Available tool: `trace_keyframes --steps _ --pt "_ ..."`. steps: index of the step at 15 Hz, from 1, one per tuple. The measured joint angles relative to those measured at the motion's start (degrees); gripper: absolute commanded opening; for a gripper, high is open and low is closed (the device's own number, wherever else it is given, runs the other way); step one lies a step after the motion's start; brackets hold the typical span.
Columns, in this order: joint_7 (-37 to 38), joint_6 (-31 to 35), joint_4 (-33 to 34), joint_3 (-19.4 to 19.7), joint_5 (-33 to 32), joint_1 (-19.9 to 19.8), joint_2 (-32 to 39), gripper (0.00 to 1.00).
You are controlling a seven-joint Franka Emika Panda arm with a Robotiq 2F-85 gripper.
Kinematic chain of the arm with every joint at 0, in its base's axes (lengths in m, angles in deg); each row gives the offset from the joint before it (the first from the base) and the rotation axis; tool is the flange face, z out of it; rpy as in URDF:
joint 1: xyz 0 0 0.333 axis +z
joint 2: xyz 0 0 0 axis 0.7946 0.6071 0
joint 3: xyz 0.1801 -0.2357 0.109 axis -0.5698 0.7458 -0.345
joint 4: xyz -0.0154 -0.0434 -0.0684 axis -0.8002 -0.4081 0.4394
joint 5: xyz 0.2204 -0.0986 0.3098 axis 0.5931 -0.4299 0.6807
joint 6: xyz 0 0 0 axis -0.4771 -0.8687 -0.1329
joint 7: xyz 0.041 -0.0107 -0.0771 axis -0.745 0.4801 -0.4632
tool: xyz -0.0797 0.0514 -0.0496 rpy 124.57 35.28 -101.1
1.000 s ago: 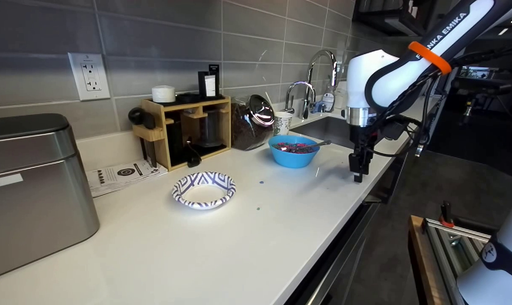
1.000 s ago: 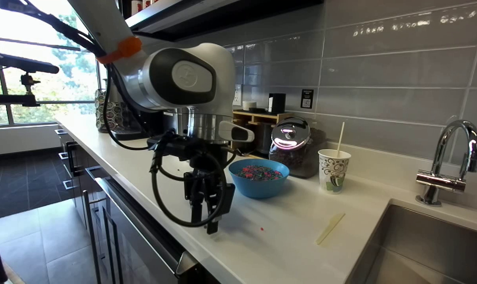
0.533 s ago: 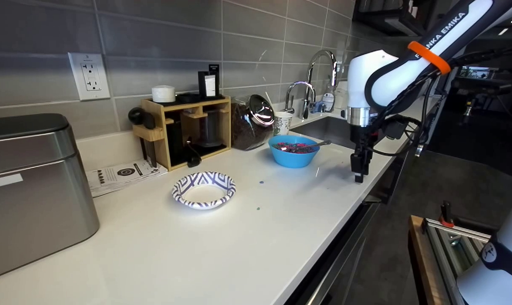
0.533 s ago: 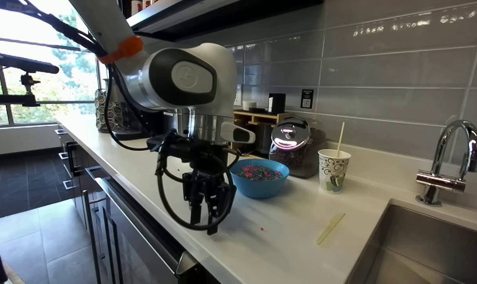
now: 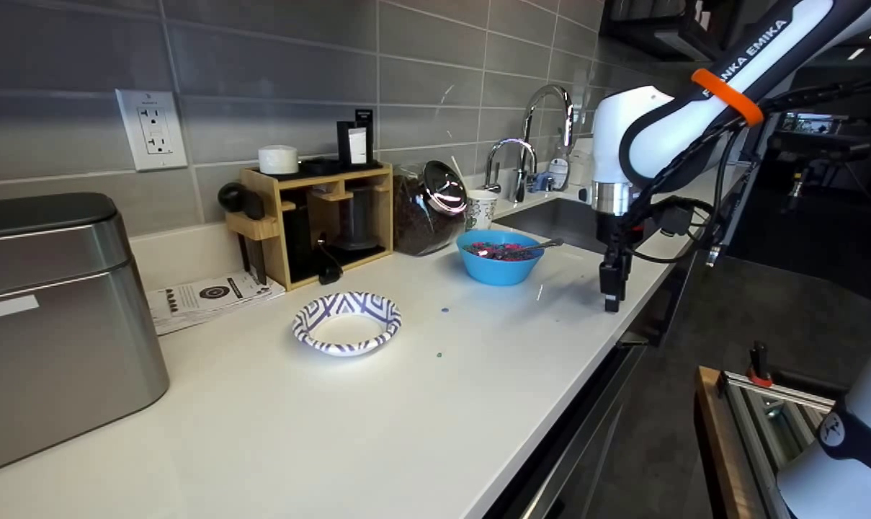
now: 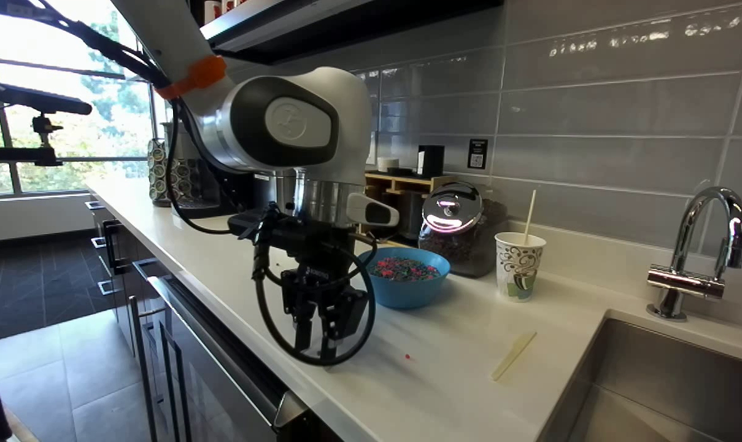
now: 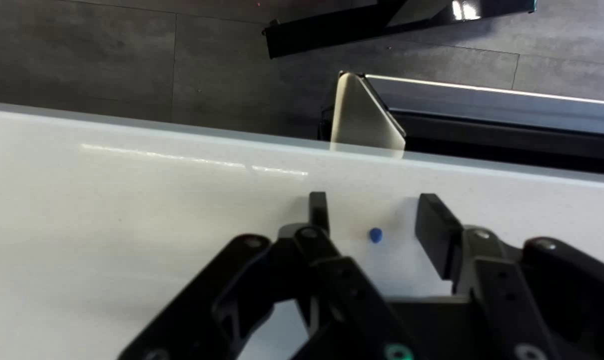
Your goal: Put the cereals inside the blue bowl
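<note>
The bright blue bowl [image 5: 498, 272] stands on the counter and holds small red and dark cereal pieces. It also shows in an exterior view [image 6: 407, 296], partly behind my gripper's cable. My gripper [image 7: 369, 215] is open and low over the counter by its front edge, apart from the bowl. A small blue cereal piece [image 7: 375, 235] lies on the counter between the spread fingers, not touching either. Other loose pieces lie on the counter: a blue one [image 5: 445, 310], a green one [image 5: 439, 355] and a red one [image 6: 407, 356]. My gripper [image 5: 612, 303] hides the counter behind it.
A white dish with blue pattern [image 5: 307, 324] stands on the counter. A paper cup [image 6: 519, 270], a glass jar [image 6: 463, 236], a flat wooden knife [image 6: 513, 356] and the sink [image 6: 671, 368] are near the bowl. A wooden rack [image 5: 271, 216] and steel bin [image 5: 60, 346] stand along the wall.
My gripper has turned a little at the wrist and closed slightly. The cable loop has swung. The bowl, dish and loose pieces have not moved.
</note>
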Motion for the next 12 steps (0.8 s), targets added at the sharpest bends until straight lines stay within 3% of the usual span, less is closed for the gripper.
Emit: trace_keyframes --steps 6,10,11,12 --pt "-2.4 0.2 0.0 0.3 0.4 0.1 0.4 0.36" --pt "-3.5 0.2 0.0 0.3 0.9 0.3 0.4 0.17" --pt "-4.0 0.2 -0.1 0.3 1.4 0.5 0.2 0.21" --pt "-4.2 0.2 -0.1 0.3 1.5 0.6 0.2 0.17"
